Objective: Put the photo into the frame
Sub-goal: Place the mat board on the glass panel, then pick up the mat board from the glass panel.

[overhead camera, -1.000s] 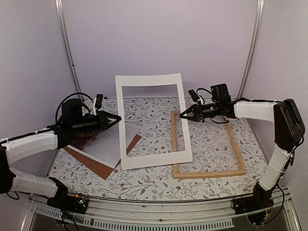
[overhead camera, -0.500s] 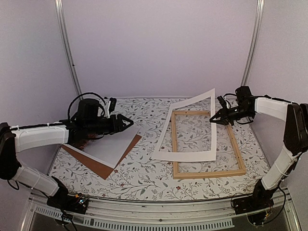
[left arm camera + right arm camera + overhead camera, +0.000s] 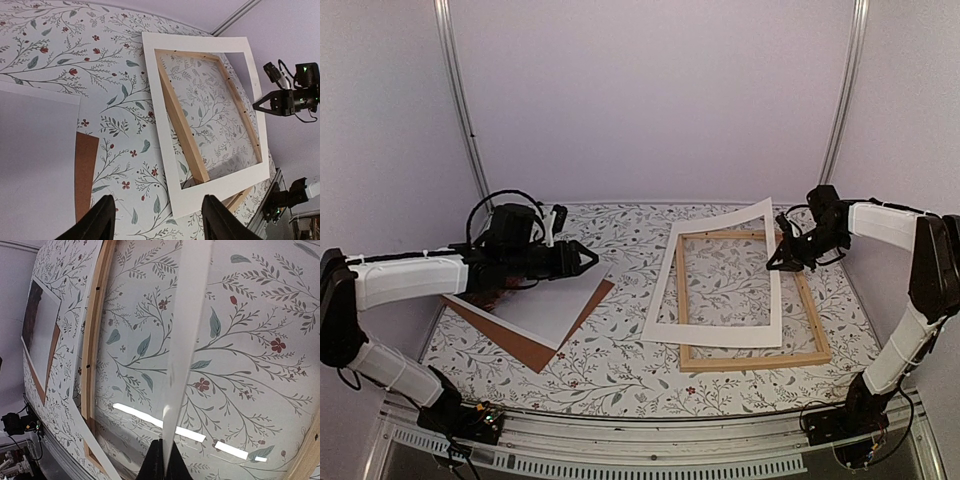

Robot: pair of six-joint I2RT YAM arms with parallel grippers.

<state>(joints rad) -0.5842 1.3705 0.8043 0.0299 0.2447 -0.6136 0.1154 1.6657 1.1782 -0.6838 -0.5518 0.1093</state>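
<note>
My right gripper (image 3: 776, 266) pinches one white mat (image 3: 661, 300) over one wooden frame (image 3: 752, 359). Left of the frame, my left gripper (image 3: 588, 259) stands spread near one photo (image 3: 538, 311) and one board (image 3: 523, 347).

Mat (image 3: 718, 336) over frame (image 3: 761, 358) (right side); photo (image 3: 546, 310) on backing board (image 3: 520, 346), left.

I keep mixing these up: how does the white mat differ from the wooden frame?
The white mat is thin card; the wooden frame is light wood strips. The frame lies flat on the table; the mat slants over it, one edge pinched in the right gripper. Both are open rectangles.
</note>
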